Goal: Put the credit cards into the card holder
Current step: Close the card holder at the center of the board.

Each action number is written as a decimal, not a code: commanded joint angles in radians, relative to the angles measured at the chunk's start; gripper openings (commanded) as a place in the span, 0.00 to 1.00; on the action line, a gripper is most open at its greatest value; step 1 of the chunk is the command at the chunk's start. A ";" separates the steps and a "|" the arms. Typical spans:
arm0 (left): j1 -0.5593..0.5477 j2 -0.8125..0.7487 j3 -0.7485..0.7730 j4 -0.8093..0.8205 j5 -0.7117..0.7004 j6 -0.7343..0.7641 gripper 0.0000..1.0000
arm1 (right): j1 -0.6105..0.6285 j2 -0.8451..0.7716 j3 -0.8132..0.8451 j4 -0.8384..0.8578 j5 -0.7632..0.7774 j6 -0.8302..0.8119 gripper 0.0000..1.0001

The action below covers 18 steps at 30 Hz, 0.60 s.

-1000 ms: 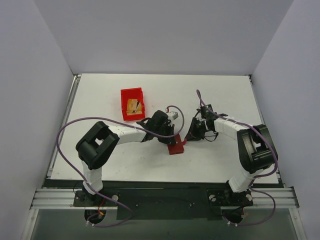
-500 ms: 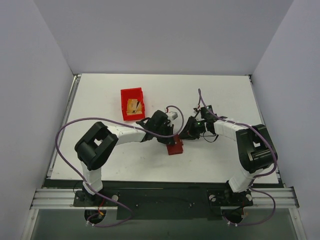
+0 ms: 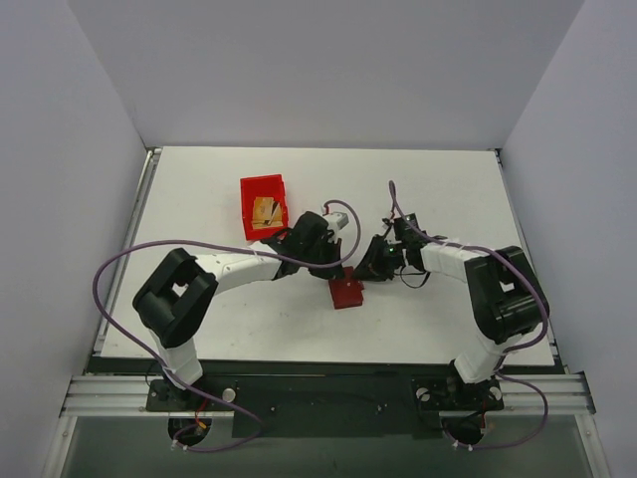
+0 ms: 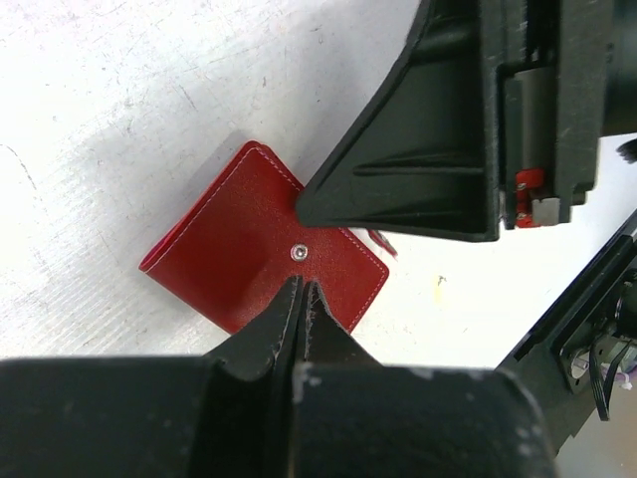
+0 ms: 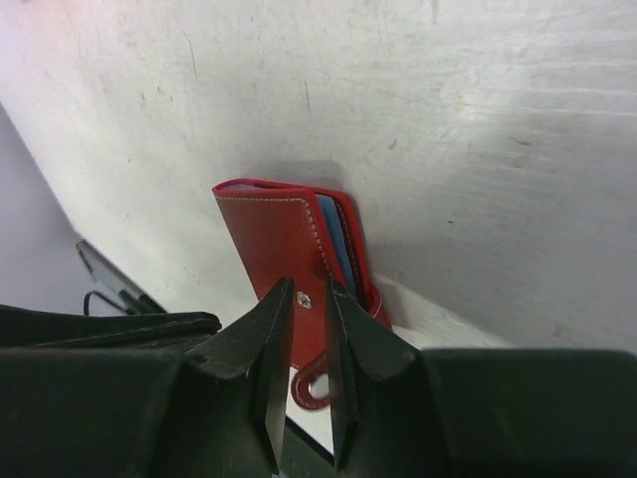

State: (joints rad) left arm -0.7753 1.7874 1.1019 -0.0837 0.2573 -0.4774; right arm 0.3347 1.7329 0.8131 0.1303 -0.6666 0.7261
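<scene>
Beneath the left hand (image 4: 299, 289), card holder (image 4: 249, 239) folded, flat on table (image 4: 100, 100).

robotics lab test cell, by the look. plain white table (image 3: 428, 189) boxed by bare pale panels (image 3: 328, 70) on three sides. left arm (image 3: 239, 267) and right arm (image 3: 453, 257) bolted to an aluminium rail (image 3: 119, 395) at the near edge, purple cables (image 3: 159, 246) looping loose.
</scene>
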 commanded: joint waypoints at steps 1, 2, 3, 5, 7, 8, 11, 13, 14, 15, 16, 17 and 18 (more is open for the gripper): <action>0.010 -0.060 0.007 0.004 -0.018 0.006 0.00 | -0.003 -0.157 -0.011 -0.029 0.191 -0.027 0.16; 0.014 -0.060 0.006 0.004 -0.020 0.005 0.00 | -0.002 -0.176 -0.014 -0.047 0.269 -0.034 0.16; 0.016 -0.060 0.004 0.004 -0.024 0.006 0.00 | -0.005 -0.218 -0.014 -0.084 0.306 -0.048 0.17; 0.019 -0.056 0.000 0.006 -0.023 0.005 0.00 | -0.006 -0.266 -0.005 -0.173 0.462 -0.073 0.18; 0.021 -0.045 -0.002 0.006 -0.018 0.005 0.00 | -0.006 -0.277 0.020 -0.269 0.537 -0.089 0.18; 0.021 -0.037 -0.004 0.007 -0.016 0.006 0.00 | -0.008 -0.273 0.023 -0.300 0.544 -0.097 0.18; 0.018 -0.023 -0.010 0.016 -0.003 0.008 0.00 | -0.006 -0.266 0.008 -0.313 0.480 -0.134 0.16; 0.015 -0.008 -0.013 0.022 0.020 0.017 0.00 | -0.002 -0.254 0.000 -0.307 0.423 -0.137 0.15; 0.011 0.003 -0.011 0.024 0.025 0.020 0.00 | 0.001 -0.243 -0.002 -0.293 0.397 -0.140 0.14; 0.002 0.009 -0.008 0.021 0.031 0.028 0.00 | 0.003 -0.239 -0.009 -0.278 0.354 -0.140 0.14; -0.002 0.024 -0.004 0.016 0.036 0.034 0.00 | 0.004 -0.233 -0.011 -0.256 0.322 -0.142 0.13; -0.010 0.032 0.003 0.006 0.034 0.039 0.00 | 0.006 -0.230 -0.011 -0.245 0.308 -0.139 0.13; -0.012 0.041 0.003 0.004 0.033 0.037 0.00 | 0.007 -0.222 -0.009 -0.232 0.280 -0.139 0.13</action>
State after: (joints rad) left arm -0.7658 1.7916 1.0904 -0.0853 0.2596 -0.4667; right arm 0.3347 1.4879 0.8112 -0.1139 -0.2829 0.6094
